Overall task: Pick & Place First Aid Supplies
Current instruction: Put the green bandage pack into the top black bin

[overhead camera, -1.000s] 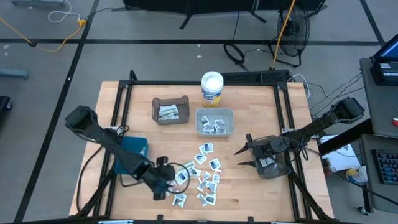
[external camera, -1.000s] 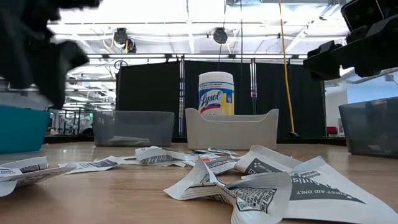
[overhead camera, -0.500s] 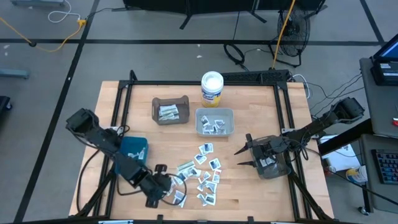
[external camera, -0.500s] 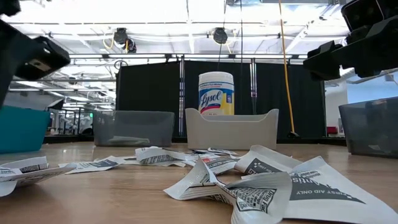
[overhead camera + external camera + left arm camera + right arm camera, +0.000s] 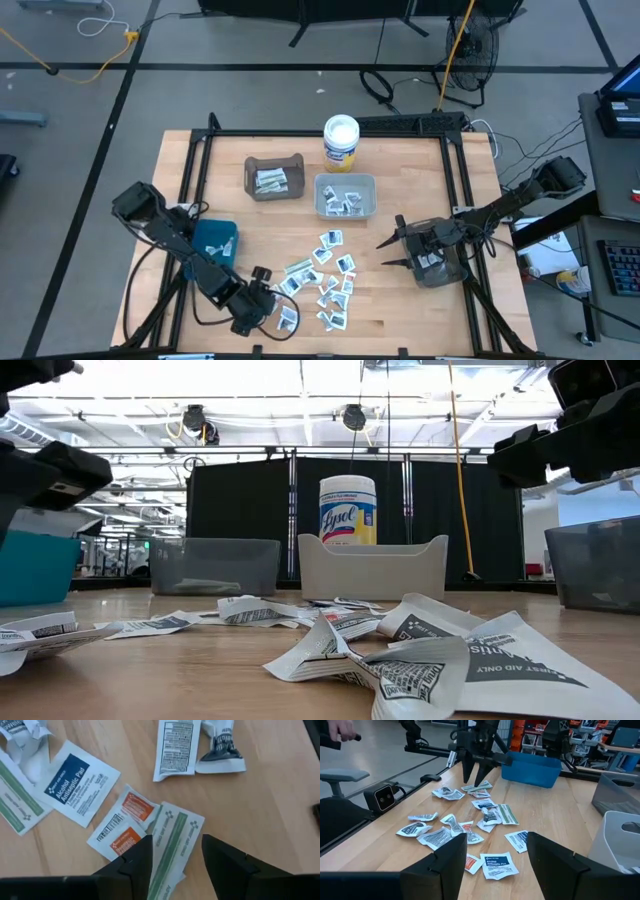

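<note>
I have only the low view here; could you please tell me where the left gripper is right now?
Observer: The left gripper hangs open over the pile's near-left edge, right above a green-striped packet.
Operator: Thanks. Do the two bins by the tub hold anything?
Observer: Yes, the brown bin holds a few packets, and the grey bin has several more.
Operator: And the right gripper?
Observer: The right gripper is open and empty, above the table to the right of the pile.
</note>
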Controlling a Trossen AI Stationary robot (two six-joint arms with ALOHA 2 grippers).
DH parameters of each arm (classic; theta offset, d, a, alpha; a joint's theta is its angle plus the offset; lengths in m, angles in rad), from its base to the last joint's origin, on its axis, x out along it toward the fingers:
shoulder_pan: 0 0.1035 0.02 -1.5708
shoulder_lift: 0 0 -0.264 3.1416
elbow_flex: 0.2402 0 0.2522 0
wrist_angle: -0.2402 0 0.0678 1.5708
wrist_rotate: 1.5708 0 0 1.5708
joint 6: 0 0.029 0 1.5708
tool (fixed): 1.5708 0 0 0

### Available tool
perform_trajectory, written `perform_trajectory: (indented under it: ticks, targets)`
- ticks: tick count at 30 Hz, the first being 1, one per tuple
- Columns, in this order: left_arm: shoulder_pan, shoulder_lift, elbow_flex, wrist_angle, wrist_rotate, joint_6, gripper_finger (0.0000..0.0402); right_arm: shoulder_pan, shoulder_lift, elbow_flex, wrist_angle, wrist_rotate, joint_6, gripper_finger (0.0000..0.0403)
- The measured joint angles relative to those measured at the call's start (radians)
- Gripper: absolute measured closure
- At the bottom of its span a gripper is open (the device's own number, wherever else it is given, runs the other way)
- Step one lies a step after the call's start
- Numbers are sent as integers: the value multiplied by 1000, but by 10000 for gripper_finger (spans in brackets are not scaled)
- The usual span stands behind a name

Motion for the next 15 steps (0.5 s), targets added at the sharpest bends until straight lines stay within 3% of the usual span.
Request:
perform_trajectory:
  ticks: [10, 15]
  targets:
    - [11, 6, 0, -62, -1, 18, 171, 0, 0, 0, 0, 0, 1, 202]
    - [15, 13, 0, -66, -1, 19, 174, 0, 0, 0, 0, 0, 1, 202]
